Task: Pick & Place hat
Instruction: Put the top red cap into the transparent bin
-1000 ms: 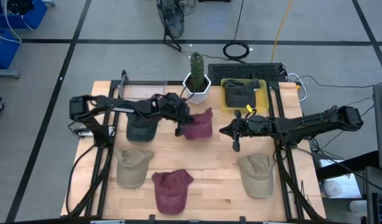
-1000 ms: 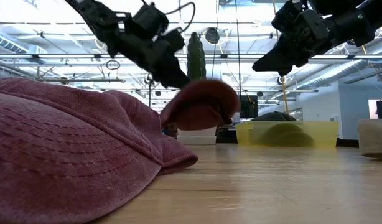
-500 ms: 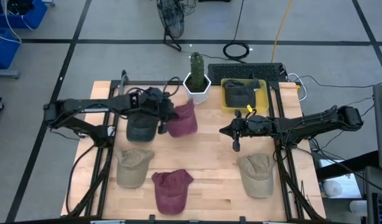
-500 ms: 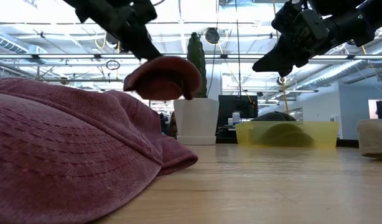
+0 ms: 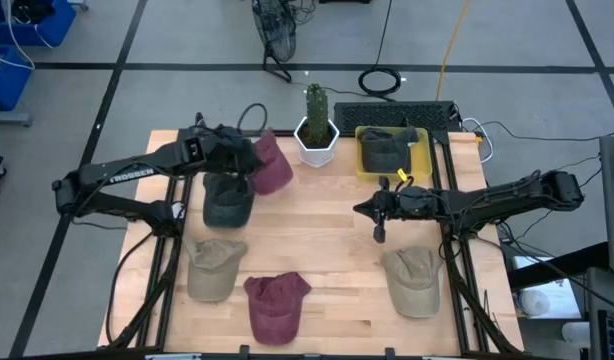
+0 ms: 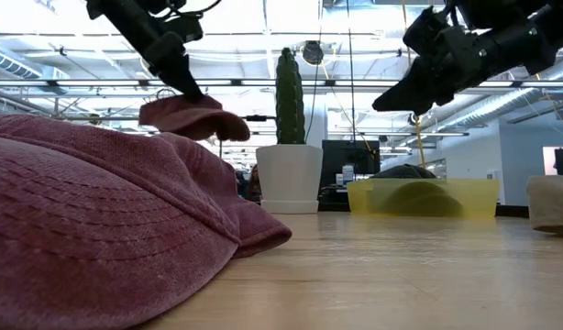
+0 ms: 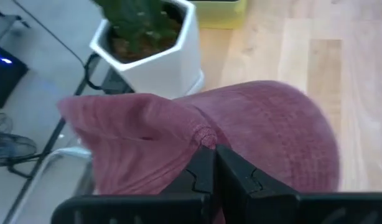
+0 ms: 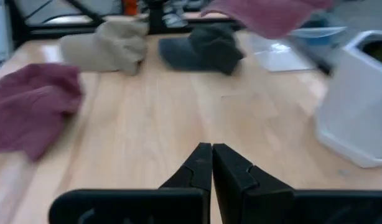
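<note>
Left gripper (image 5: 250, 160) pinching a maroon hat (image 5: 272, 165), held clear of the tabletop (image 5: 337, 250) near its 11 o'clock area, just beside the white pot (image 5: 316, 143) holding a cactus (image 5: 315, 103). Dark hat (image 5: 228, 203) lies below it. At 1 o'clock, yellow bin (image 5: 392, 152) holds another dark hat (image 5: 385, 152). Right gripper (image 5: 378, 232) pressed together, empty, hovering right of centre.

light: bright, even, overhead | glare: ceiling lights (image 6: 43, 41) in low view | blur: foreground maroon hat (image 6: 98, 229)
</note>
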Robot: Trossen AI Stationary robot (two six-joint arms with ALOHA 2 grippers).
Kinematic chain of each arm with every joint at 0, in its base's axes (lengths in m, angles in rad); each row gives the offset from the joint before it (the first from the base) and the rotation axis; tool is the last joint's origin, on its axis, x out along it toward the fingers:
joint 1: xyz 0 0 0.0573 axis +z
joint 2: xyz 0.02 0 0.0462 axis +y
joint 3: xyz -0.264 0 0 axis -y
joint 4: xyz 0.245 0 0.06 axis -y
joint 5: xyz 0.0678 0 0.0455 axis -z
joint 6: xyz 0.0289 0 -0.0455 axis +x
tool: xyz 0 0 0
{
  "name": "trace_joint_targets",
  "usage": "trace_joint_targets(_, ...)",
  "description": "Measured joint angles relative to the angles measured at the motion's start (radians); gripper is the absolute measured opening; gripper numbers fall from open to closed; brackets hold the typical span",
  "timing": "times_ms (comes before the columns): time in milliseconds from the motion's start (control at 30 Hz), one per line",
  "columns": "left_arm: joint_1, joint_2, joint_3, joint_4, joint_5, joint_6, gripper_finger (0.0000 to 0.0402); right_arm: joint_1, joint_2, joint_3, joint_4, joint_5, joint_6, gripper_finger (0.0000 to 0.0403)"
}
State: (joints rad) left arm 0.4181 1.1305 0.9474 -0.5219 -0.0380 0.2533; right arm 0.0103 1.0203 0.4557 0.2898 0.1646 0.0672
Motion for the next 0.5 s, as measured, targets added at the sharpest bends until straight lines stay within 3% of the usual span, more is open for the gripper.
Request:
trace_joint_targets(233, 0.084, -0.021, 0.0, -0.026, -0.078, 0.034, 0.0012, -0.004, 0.0, -0.056, 0.148, 0.024, -0.004, 0.0004)
trace_joint_targets(500, 0.184, -0.02, -0.008, -0.065, -0.095, 0.044, 0.0009, -0.004, 0.0, -0.058, 0.178, 0.049, -0.001, 0.0004)
